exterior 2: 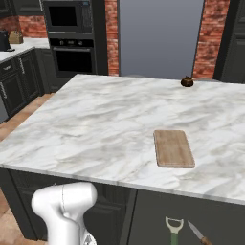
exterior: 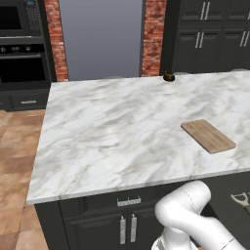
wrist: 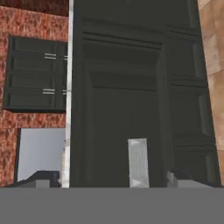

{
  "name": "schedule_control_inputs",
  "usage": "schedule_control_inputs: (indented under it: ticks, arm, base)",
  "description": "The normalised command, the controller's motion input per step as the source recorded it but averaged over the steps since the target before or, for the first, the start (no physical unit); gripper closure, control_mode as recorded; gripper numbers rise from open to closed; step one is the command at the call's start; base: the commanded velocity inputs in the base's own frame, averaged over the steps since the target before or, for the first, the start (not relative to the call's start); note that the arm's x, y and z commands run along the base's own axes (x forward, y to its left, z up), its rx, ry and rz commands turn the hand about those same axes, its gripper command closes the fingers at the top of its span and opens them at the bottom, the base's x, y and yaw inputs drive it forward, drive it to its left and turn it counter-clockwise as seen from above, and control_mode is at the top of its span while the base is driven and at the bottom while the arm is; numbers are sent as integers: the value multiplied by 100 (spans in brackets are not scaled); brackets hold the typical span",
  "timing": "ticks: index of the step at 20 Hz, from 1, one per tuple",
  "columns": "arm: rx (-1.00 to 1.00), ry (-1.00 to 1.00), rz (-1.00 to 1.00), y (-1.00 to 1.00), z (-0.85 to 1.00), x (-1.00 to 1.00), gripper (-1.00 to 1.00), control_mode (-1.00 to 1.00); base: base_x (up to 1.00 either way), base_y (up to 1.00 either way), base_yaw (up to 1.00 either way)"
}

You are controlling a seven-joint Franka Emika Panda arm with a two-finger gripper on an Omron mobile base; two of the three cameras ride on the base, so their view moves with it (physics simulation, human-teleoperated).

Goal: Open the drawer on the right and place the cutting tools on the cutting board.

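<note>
The drawer [exterior 2: 191,225] on the right is standing pulled out below the marble island counter [exterior 2: 95,124], and inside it a peeler [exterior 2: 174,229] with a green handle and pale Y-shaped head is lying just beside a small knife [exterior 2: 197,233] with a brown handle. The cutting board [exterior 2: 173,148] is sitting on the counter above them, near the front edge and bare. In the hand view the gripper [wrist: 111,179] is pointing along the dark cabinet front with its finger tips [wrist: 181,178] standing well apart on either side of a silver handle [wrist: 138,162], gripping nothing (whether they are touching it I cannot tell). The risks I am seeing from here: the two tools are lying so close that a reach for one could nudge the other or pinch both together; the peeler's thin handle may be slipping or twisting in a wide grasp; and the arm, working low under the overhanging counter edge, could be clipping that edge while lifting a tool up toward the board.
</note>
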Motion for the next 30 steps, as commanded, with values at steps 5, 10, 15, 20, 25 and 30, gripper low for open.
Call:
schedule_control_inputs:
  ticks: [5, 10, 15, 20, 25, 30]
  arm:
    - [0, 7, 0, 10, 60, -15, -100, -100]
    - [-1, 15, 0, 24, 56, 5, -100, -100]
    - [-3, 21, 1, 30, 65, 5, -100, -100]
    - [-3, 11, 0, 20, 26, 8, -100, -100]
    - [0, 0, 0, 0, 7, 2, -100, -100]
    - [-3, 7, 0, 32, 51, 19, -100, -100]
  base:
    - [0, 0, 0]
    - [0, 0, 0]
    - [0, 0, 0]
    - [0, 0, 0]
    - [0, 0, 0]
    - [0, 0, 0]
